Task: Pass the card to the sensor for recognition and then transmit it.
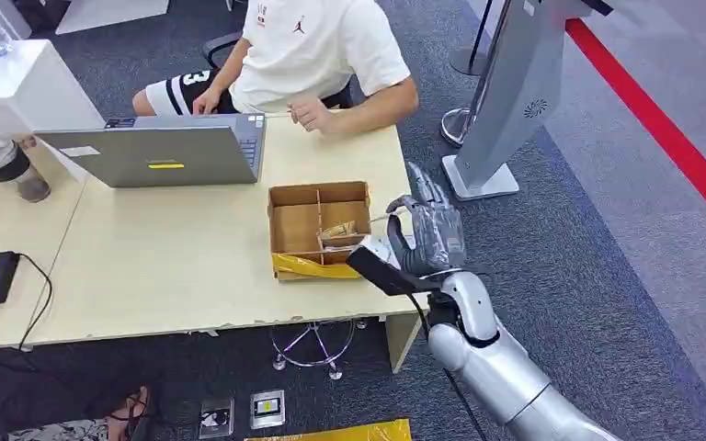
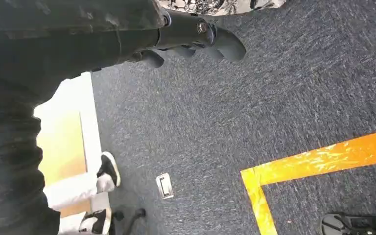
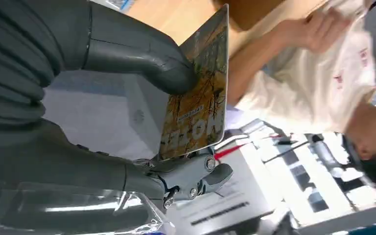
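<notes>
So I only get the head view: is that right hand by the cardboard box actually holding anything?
Observer: Yes. The right wrist view shows the right hand pinching a card between thumb and fingers.
Operator: What's on the card?
Observer: A yellow-orange printed picture, with pale lettering at one end.
Operator: And the other hand?
Observer: The left hand hangs over grey carpet, holding nothing.

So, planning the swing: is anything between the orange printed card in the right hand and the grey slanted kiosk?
Nothing visible. The right hand holds the orange printed card by the wooden table's edge; bare blue carpet separates it from the grey slanted kiosk.
</notes>
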`<state>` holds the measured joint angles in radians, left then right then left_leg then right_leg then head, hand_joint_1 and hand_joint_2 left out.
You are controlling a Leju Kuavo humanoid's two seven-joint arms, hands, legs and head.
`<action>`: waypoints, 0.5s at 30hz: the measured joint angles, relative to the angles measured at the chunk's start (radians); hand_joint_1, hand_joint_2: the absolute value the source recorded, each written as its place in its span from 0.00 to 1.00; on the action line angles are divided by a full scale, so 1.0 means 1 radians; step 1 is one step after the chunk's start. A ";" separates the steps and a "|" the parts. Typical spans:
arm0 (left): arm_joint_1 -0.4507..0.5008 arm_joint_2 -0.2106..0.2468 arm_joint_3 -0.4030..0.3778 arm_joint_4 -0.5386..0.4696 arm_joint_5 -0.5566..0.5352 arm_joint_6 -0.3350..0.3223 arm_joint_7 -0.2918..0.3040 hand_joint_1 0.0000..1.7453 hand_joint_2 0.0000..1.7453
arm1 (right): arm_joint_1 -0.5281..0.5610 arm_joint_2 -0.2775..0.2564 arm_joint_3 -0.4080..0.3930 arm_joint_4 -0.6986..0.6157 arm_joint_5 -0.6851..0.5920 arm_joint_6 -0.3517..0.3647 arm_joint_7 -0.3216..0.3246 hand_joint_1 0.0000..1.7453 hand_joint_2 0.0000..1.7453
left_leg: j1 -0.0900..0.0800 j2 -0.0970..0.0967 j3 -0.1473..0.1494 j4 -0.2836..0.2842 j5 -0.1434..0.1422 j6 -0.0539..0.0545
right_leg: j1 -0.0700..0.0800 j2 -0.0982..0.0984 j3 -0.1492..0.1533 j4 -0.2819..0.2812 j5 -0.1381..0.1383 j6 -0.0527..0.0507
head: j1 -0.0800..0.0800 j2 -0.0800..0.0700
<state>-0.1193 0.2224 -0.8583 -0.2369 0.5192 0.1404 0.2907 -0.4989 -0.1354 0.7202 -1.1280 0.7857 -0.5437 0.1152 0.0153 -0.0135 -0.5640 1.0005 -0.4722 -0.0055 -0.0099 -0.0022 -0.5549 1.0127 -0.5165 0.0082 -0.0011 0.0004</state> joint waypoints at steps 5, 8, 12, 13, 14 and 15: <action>0.002 0.000 0.000 0.000 0.003 0.009 0.010 0.00 1.00 | 0.035 -0.028 -0.050 0.051 -0.118 -0.060 -0.008 1.00 1.00 | 0.000 0.001 0.000 0.000 0.000 0.000 | 0.000 0.000 0.000 0.000 0.000 0.000 | 0.000 0.000; 0.001 0.000 0.001 0.000 0.011 0.013 0.015 0.00 1.00 | 0.057 -0.033 -0.066 0.083 -0.144 -0.066 -0.020 1.00 1.00 | 0.000 0.001 0.000 0.000 0.000 0.000 | 0.000 0.002 0.000 0.000 0.000 0.000 | 0.000 0.000; 0.001 0.000 0.001 0.000 0.012 0.013 0.016 0.00 1.00 | 0.068 -0.037 -0.071 0.110 -0.148 -0.069 -0.022 1.00 1.00 | 0.000 0.001 0.000 0.000 0.000 0.000 | 0.000 0.002 0.000 0.000 0.000 0.000 | 0.000 0.000; 0.001 0.000 0.001 0.000 0.012 0.013 0.016 0.00 1.00 | 0.069 -0.038 -0.072 0.116 -0.148 -0.069 -0.022 1.00 1.00 | 0.000 0.001 0.000 0.000 0.000 0.000 | 0.000 0.002 0.000 0.000 0.000 0.000 | 0.000 0.000; 0.001 -0.001 0.001 0.000 0.012 0.013 0.016 0.00 1.00 | 0.070 -0.039 -0.075 0.121 -0.148 -0.069 -0.022 1.00 1.00 | 0.000 0.001 0.000 0.000 0.000 0.000 | 0.000 0.002 0.000 0.000 0.000 0.000 | 0.000 0.000; 0.001 -0.001 0.001 0.000 0.012 0.013 0.016 0.00 1.00 | 0.070 -0.039 -0.076 0.126 -0.148 -0.069 -0.022 1.00 1.00 | 0.000 0.001 0.000 0.000 0.000 0.000 | 0.000 0.002 0.000 0.000 0.000 0.000 | 0.000 0.000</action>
<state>-0.1180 0.2216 -0.8572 -0.2369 0.5310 0.1534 0.3063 -0.4288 -0.1740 0.6443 -1.0021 0.6374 -0.6123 0.0931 0.0154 -0.0126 -0.5641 1.0004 -0.4725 -0.0059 -0.0097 -0.0001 -0.5551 1.0127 -0.5165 0.0082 -0.0008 0.0004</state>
